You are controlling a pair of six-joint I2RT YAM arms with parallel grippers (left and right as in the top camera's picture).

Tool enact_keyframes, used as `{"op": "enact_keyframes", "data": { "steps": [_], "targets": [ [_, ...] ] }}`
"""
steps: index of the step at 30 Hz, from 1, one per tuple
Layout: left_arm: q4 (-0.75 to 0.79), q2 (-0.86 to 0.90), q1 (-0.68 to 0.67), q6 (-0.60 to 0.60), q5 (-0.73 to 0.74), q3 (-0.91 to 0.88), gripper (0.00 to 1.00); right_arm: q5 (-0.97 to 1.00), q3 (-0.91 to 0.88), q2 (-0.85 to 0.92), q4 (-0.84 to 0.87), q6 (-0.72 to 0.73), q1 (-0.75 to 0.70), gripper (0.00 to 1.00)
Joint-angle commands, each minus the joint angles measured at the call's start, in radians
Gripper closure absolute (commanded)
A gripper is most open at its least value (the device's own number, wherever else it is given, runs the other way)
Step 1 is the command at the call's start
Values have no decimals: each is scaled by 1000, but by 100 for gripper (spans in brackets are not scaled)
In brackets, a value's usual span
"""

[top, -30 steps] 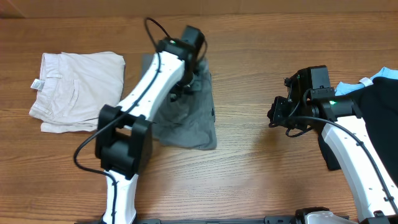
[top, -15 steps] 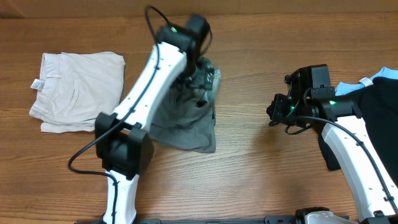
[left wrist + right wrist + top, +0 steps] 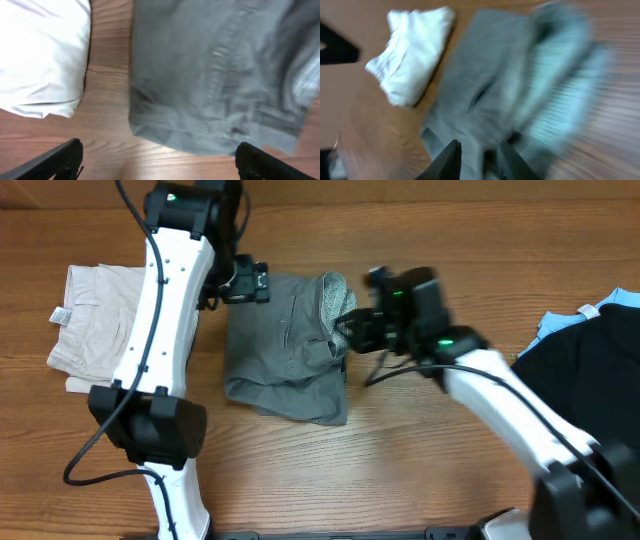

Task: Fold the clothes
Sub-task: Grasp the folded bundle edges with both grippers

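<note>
The grey shorts (image 3: 285,345) lie folded in the middle of the table, with a bunched, lighter fold at their top right corner. My left gripper (image 3: 243,283) hovers at their top left corner, wide open with nothing in it. In the left wrist view its fingertips (image 3: 70,152) frame bare wood just off the shorts' (image 3: 210,75) edge. My right gripper (image 3: 345,332) is at the shorts' right edge, at the bunched fold. The right wrist view is blurred: the gripper (image 3: 481,150) shows a narrow gap over the grey cloth (image 3: 490,85).
Folded cream shorts (image 3: 120,325) lie at the far left, close to the grey pair, and show in the left wrist view (image 3: 40,55). A black garment (image 3: 590,360) with light-blue trim (image 3: 560,320) lies at the right edge.
My left gripper let go of the grey shorts, opened wide and swung up to the left. The shorts dropped flatter. My right arm swept left to their right edge, its jaws parting a little.
</note>
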Motion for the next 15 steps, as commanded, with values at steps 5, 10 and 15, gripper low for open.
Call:
{"op": "enact_keyframes", "data": {
  "steps": [5, 10, 15],
  "targets": [
    [181, 2, 48, 171, 220, -263, 16, 131, 3, 263, 116, 264, 36, 82],
    [272, 2, 47, 198, 221, -445, 13, 170, 3, 344, -182, 469, -59, 96],
    [380, 2, 47, 209, 251, -603, 14, 79, 3, 303, -317, 332, -154, 92]
  ]
}}
